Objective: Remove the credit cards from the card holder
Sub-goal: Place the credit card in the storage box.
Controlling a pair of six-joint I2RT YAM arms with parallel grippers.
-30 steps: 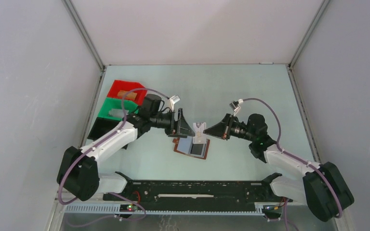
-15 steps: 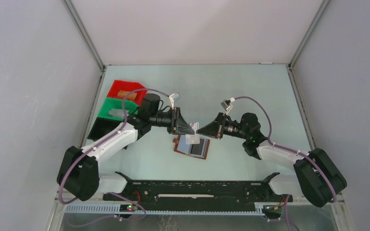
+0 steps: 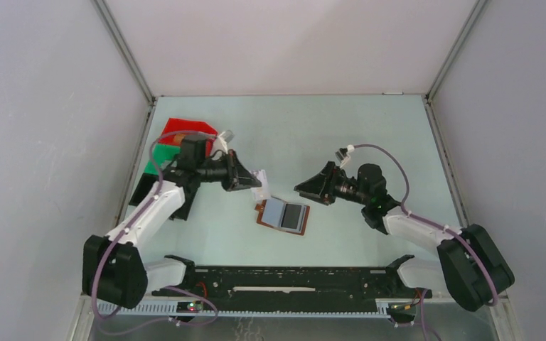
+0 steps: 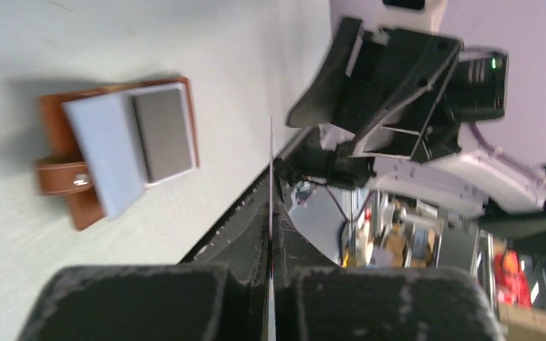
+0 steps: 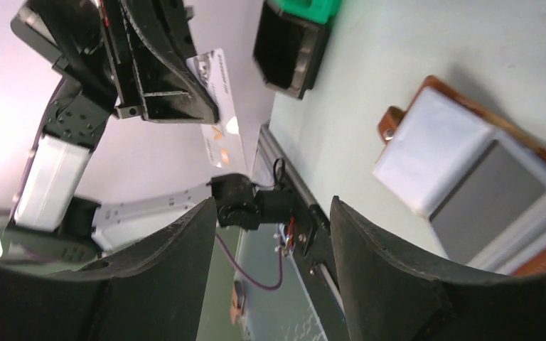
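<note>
The holder (image 4: pixel 51 117) lies open and flat on the table (image 3: pixel 341 135) near the middle, between the two arms, with its strap tab on the left. A pale pocket panel (image 4: pixel 106 149) covers its left half, and a dark grey card (image 4: pixel 162 135) sits in its right half. The left gripper (image 3: pixel 250 179) hangs just left of and beyond the holder. Its fingers are clamped on a white printed card (image 3: pixel 260 186), held on edge in the air and apart from the holder. The right gripper (image 3: pixel 304 190) hovers to the right of the holder, jaws spread and empty. Red (image 3: pixel 178 126), green (image 3: pixel 158 158) and black (image 3: pixel 146 188) bins stand at the left.
</note>
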